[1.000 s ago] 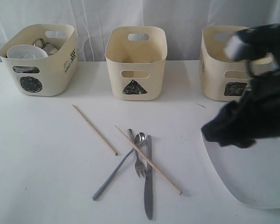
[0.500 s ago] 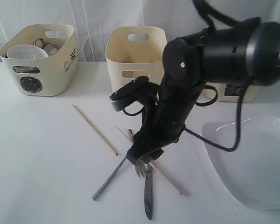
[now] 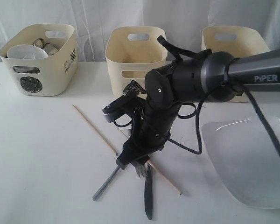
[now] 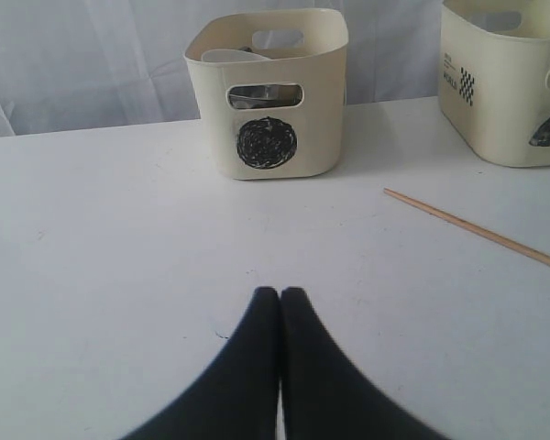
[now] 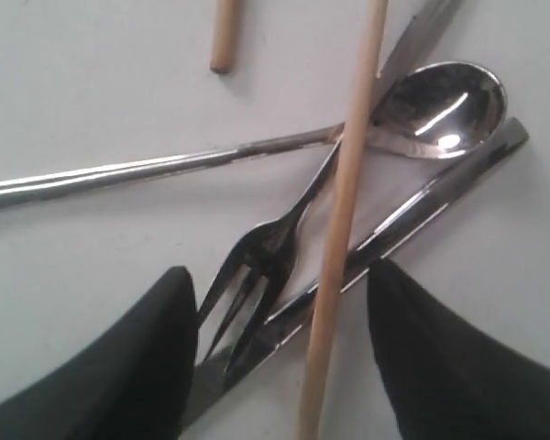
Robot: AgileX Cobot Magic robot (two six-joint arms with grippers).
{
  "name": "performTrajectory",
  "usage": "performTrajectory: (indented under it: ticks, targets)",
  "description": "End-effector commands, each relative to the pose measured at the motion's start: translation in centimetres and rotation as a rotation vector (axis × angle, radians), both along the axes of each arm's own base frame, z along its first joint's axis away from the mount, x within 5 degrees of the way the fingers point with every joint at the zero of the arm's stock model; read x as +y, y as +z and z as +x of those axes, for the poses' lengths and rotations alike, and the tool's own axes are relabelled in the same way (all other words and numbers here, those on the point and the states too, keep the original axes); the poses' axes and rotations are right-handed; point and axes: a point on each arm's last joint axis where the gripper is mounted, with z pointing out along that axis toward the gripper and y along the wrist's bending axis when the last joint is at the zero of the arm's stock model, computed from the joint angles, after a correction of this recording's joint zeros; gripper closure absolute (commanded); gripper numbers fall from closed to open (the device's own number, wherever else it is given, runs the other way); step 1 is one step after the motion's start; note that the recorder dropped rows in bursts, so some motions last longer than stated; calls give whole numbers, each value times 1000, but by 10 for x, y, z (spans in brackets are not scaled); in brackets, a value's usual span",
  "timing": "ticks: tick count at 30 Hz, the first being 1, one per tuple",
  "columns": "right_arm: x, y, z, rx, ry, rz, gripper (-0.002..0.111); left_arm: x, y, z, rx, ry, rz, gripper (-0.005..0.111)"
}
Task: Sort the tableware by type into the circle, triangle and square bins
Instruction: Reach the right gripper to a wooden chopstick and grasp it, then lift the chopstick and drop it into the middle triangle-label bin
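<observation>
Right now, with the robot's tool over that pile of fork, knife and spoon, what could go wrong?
The open right tool straddles the fork, knife and a chopstick lying across them, so it may pinch several at once. Lifting one could drag the crossed spoon or roll the chopstick away.

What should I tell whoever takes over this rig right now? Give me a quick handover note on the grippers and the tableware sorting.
Left gripper: shut, empty, over the table.
Right gripper: open, down at the cutlery pile, jaws either side of the fork and one chopstick; nothing gripped.
Done: small white bowl and a steel mug sit in the circle bin.
Left: fork, spoon, knife and that chopstick lie crossed mid-table; the other chopstick lies apart beside them; the white plate lies in front of the square bin. Triangle bin: contents not visible.
</observation>
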Motion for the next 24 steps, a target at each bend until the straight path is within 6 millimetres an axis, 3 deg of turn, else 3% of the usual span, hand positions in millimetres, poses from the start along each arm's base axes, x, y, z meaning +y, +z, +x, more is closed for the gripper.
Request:
performTrajectory:
  ticks: [1, 9, 13, 15, 16, 20, 24]
  targets:
    - [4, -11, 9, 1, -1, -9, 55, -1, -1, 0, 1, -8, -10, 107]
    - [7, -31, 13, 39, -15, -21, 62, -1, -1, 0, 1, -8, -10, 107]
    - [8, -34, 12, 51, -22, -16, 81, -1, -1, 0, 1, -8, -10, 107]
    - [8, -32, 11, 65, -26, -16, 98, -1, -1, 0, 1, -8, -10, 107]
    - [7, -27, 9, 74, -24, -20, 108, -1, -1, 0, 1, -8, -10, 107]
    - [5, 8, 4, 22, -45, 26, 108, -1, -1, 0, 1, -8, -10, 107]
    - [3, 61, -10, -80, -28, 100, 108, -1, -1, 0, 1, -8, -10, 107]
